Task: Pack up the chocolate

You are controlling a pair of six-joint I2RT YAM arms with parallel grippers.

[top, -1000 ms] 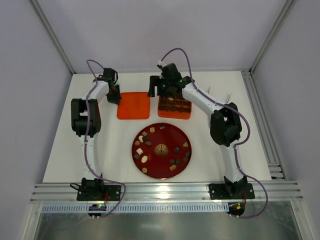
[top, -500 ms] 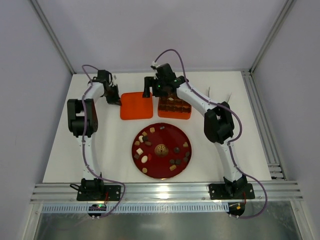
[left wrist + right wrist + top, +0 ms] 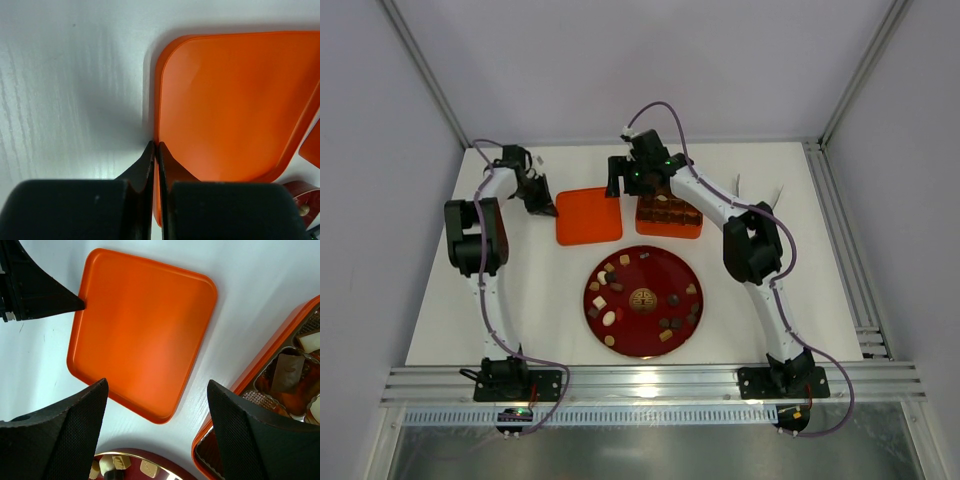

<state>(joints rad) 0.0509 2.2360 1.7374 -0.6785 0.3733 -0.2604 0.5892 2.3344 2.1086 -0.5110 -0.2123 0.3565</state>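
Top external view: most of the chocolate [image 3: 610, 318] lies scattered on the dark red plate [image 3: 638, 330] in the middle of the worktop [image 3: 450, 320]. Some pieces already sit in the gridded orange tray [image 3: 670, 233] at 1 o'clock from the plate, and a flat orange lid [image 3: 588, 215] lies at 11 o'clock. Left wrist view: the left tool [image 3: 156, 147] is fully closed and pinches the 9 o'clock rim of the lid between its fingertips. Right wrist view: the right tool [image 3: 157, 385] hangs wide open and empty above the lid. I think the left tool may push the lid against the tray, or tilt it, before the right tool can catch it.
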